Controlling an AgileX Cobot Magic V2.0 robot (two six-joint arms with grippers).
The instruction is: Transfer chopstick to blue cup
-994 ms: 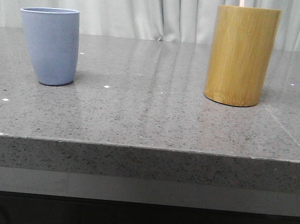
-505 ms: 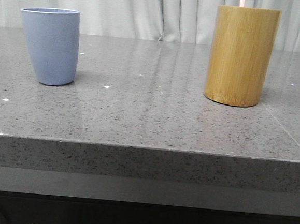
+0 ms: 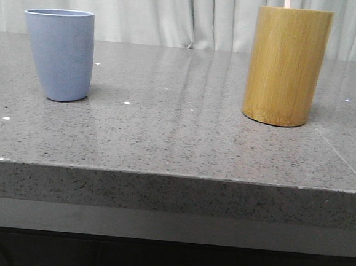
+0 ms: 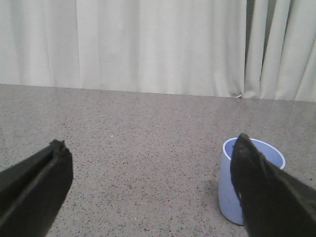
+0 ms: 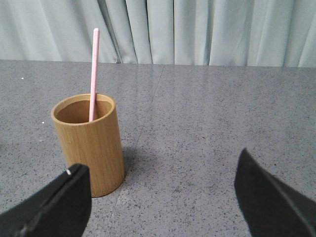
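The blue cup (image 3: 60, 54) stands upright at the table's left and looks empty in the left wrist view (image 4: 229, 195). One pale pink chopstick (image 5: 93, 69) stands in the bamboo holder (image 5: 90, 144). In the front view only the chopstick's short piece (image 3: 288, 0) shows above the holder (image 3: 286, 66) at the right. My left gripper (image 4: 150, 170) is open and empty, short of the cup, with one finger (image 4: 261, 192) overlapping it in view. My right gripper (image 5: 160, 190) is open and empty, short of the holder and to one side of it. Neither gripper shows in the front view.
The grey speckled stone table (image 3: 178, 133) has its front edge near the camera. A seam (image 3: 339, 155) runs past the holder on the right. Pale curtains (image 3: 175, 12) hang behind the table.
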